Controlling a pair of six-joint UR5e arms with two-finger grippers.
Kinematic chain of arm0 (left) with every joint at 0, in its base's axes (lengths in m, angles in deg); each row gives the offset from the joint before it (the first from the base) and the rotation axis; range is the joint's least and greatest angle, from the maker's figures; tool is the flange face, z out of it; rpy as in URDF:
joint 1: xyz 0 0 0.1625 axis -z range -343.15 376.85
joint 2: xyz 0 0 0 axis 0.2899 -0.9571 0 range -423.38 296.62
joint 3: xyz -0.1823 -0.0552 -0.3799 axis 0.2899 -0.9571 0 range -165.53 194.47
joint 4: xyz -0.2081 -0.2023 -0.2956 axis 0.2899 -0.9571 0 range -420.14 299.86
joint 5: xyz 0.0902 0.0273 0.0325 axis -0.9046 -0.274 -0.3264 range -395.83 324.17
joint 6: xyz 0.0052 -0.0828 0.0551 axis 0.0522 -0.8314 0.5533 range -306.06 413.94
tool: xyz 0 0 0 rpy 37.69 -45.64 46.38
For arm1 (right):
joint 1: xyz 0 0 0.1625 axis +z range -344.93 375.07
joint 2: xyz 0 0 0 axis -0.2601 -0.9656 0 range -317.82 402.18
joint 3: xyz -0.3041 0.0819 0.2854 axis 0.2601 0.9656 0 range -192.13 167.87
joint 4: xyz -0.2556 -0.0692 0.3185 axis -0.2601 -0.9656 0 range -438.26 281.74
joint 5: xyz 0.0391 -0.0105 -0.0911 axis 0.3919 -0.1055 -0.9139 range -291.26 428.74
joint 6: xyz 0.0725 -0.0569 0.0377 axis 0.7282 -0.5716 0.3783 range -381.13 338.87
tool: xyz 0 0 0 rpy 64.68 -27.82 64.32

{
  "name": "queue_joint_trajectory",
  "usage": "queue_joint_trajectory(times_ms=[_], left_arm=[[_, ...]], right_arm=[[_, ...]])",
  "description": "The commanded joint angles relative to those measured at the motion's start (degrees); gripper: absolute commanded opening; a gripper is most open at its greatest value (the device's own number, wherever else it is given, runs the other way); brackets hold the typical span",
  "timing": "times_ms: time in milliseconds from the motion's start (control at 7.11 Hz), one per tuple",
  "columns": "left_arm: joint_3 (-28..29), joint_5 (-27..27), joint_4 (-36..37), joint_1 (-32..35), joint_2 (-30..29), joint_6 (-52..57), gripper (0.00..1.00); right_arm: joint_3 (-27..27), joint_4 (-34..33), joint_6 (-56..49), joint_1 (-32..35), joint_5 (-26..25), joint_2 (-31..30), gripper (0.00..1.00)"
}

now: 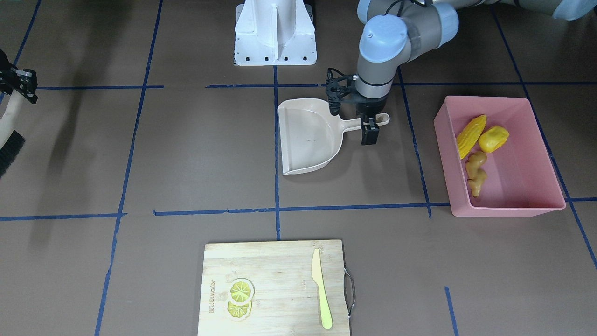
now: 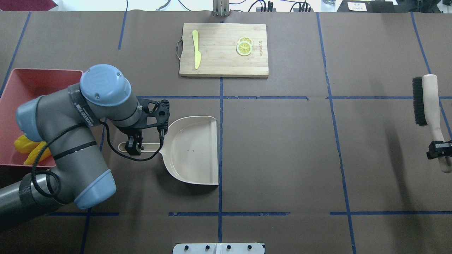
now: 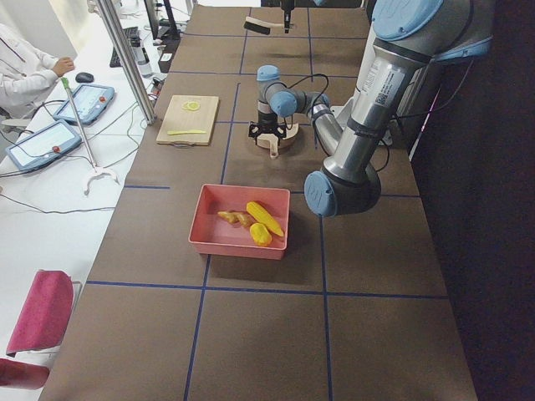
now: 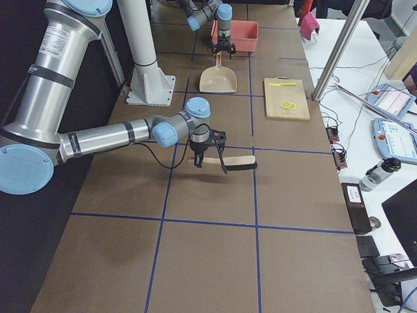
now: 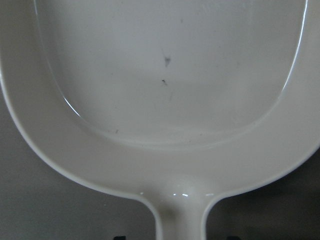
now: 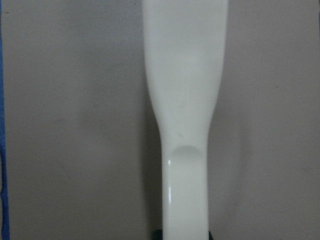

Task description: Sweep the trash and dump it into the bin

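I count three trash pieces, corn (image 1: 471, 130), potato (image 1: 493, 138) and ginger (image 1: 476, 173), inside one pink bin (image 1: 508, 207), far left. The left gripper (image 1: 368, 123) is above one dustpan (image 1: 308, 140) handle, jaws apart; the right gripper (image 2: 438, 150) clamps one brush (image 2: 431, 98). Brown worktop (image 1: 186, 163), blue tape lines (image 1: 359, 206).

A: Where does everything lie?
B: The bin (image 1: 522, 182) is at my far left, with the corn cob (image 1: 471, 130), potato-like lump (image 1: 493, 138) and ginger root (image 1: 476, 172) in it. Right of it lies the dustpan (image 2: 192, 155) (handle toward the bin).
A: Beyond that?
B: The cutting board (image 2: 222, 63), carrying the knife (image 2: 196, 53) left of the lemon slices (image 2: 244, 47). The brush (image 2: 429, 102) is far right, in my right end effector (image 2: 439, 150).
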State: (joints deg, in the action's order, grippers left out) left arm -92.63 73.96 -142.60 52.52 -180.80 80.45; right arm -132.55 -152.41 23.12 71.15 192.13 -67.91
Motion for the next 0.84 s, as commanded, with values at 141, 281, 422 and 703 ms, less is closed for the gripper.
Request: queue_joint_trajectory(times_ms=[141,281,422,703], left_arm=[[-2.5,4.1,0.3,10.7,7.0,-4.7,1.00],[-1.7,8.4,0.5,15.7,8.4,-10.5,1.00],[-1.3,11.9,1.3,20.7,10.6,-15.0,1.00],[-1.4,12.9,1.9,23.9,11.4,-15.4,1.00]], right_arm=[[11.7,15.6,0.1,0.0,3.2,-2.0,0.00],[15.7,19.5,0.1,0.0,4.8,-2.1,0.00],[17.1,19.9,0.0,0.0,5.4,-2.1,0.02],[17.4,20.0,-0.5,0.1,10.0,-3.5,0.03]])
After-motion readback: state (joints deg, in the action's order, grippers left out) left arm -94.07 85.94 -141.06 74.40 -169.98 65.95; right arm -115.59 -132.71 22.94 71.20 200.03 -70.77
